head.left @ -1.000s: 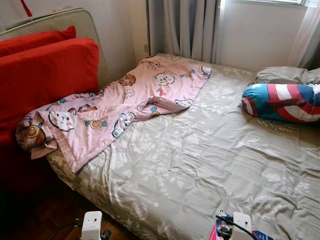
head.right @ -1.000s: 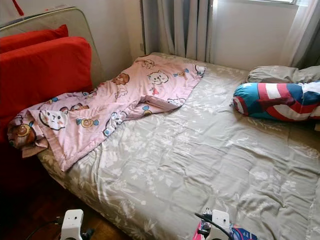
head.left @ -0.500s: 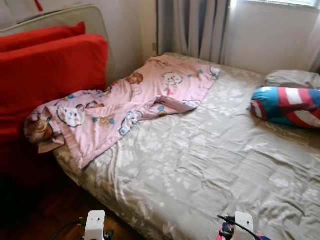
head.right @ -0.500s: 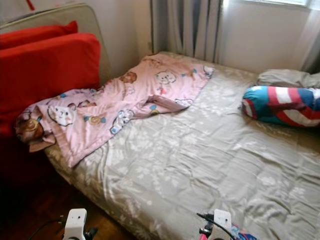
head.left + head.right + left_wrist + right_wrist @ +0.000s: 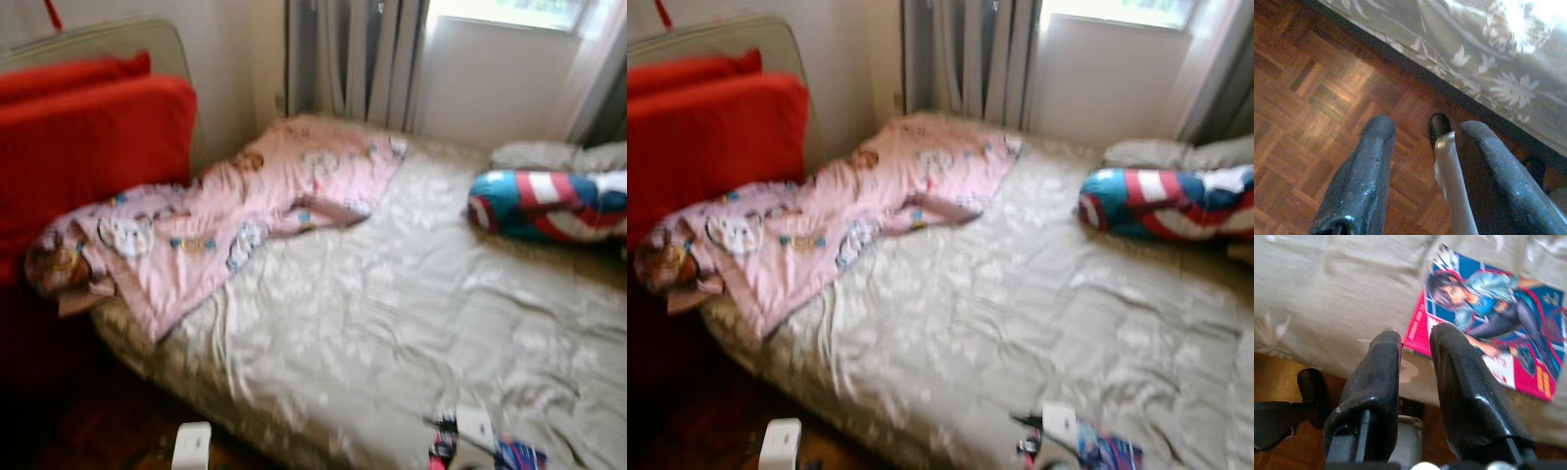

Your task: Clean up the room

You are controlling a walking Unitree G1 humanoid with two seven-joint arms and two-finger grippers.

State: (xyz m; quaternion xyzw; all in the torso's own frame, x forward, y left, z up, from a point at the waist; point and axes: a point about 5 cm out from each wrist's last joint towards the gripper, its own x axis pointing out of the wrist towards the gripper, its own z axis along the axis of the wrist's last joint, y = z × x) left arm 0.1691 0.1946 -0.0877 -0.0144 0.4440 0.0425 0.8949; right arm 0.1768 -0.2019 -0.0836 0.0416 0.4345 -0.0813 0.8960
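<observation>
Head views are blurred now, and the whole picture has shifted since half a second ago, so I think it is my camera that moved, not the things. The bed fills most of what I see, and the comic book lies at its near edge, near my right hand. This hand hangs just over the book's corner where the bed edge drops to the floor; its two fingers stand a little apart with nothing between them. My left hand hangs over the wooden floor beside the bed, fingers apart and empty also.

For the task this means I am only arriving: the book is within reach but not yet taken.

The book lies flat, cover up. Its long axis runs roughly along the near edge of the bed, and one short end points toward my right hand.

The pink blanket lies crumpled from the far edge to the left edge, beside the red cushion. A striped bolster rests at the right edge.
</observation>
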